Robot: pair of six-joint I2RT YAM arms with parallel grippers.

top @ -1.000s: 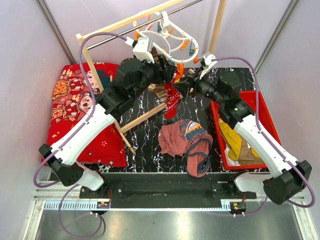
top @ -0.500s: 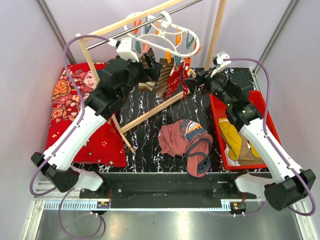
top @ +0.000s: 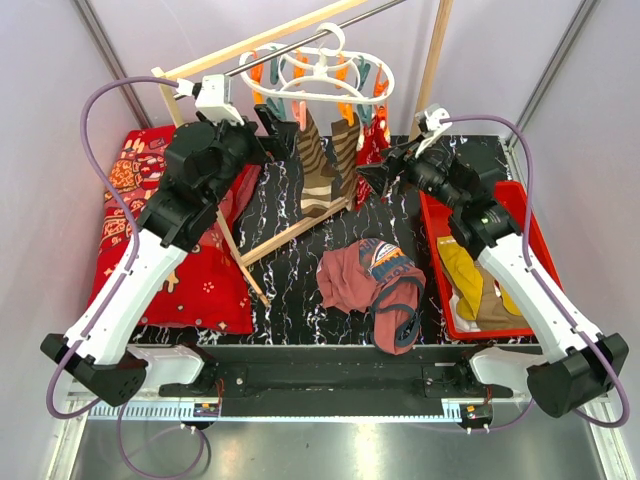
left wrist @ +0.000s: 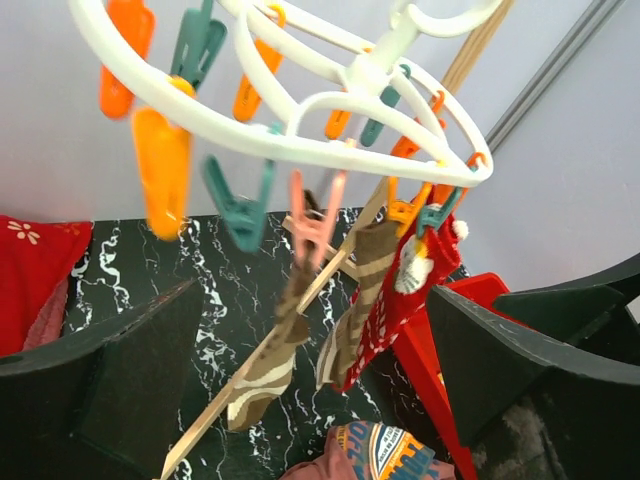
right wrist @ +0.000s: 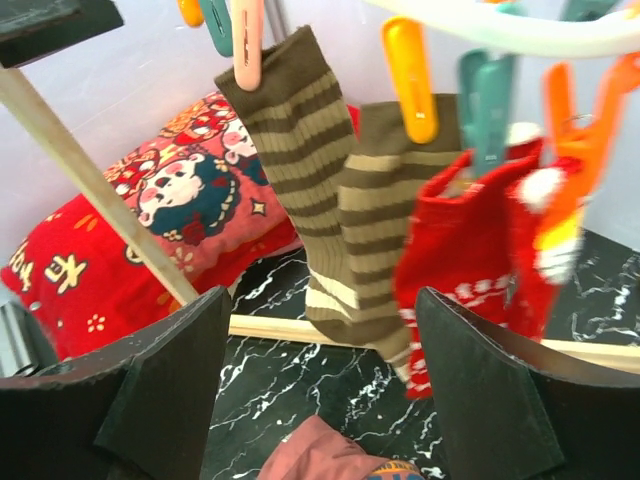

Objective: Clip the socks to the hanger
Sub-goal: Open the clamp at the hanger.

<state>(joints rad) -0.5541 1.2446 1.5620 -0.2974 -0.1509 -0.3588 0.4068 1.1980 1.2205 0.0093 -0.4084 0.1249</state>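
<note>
**Q:** Where are you holding your hands?

**A:** I'm holding my left gripper point(top: 272, 125) up beside the hanger point(top: 320, 72), on its left. I'm keeping my right gripper point(top: 375, 178) lower, on its right. Neither one is touching it.

**Q:** Are your fingers gripping anything?

**A:** No. In both wrist views my fingers are standing spread wide and released, with nothing between them. I'm looking through each gap at the hanging socks.

**Q:** Where is the hanger sitting?

**A:** It's hanging by its hook from the metal rail point(top: 300, 42) at the back, above the table point(top: 290, 280), and it's tilting a little.

**Q:** And the socks?

**A:** The two striped socks point(top: 318, 170) are dangling side by side from the ring. A pink peg point(right wrist: 247, 45) is pinching the top of one, and an orange peg point(right wrist: 410, 80) is sitting at the top of the other. Two red socks are hanging just to their right, under a teal peg and another orange one. I cannot tell which of those is biting which.

**Q:** Is anything lying loose?

**A:** A yellow sock point(top: 462, 275) is lying in the red tray point(top: 530, 220) beside my right arm, on something tan. A maroon garment point(top: 355, 280) is lying crumpled on the table between my arms. The cushion point(top: 150, 200) is lying under my left arm.
</note>
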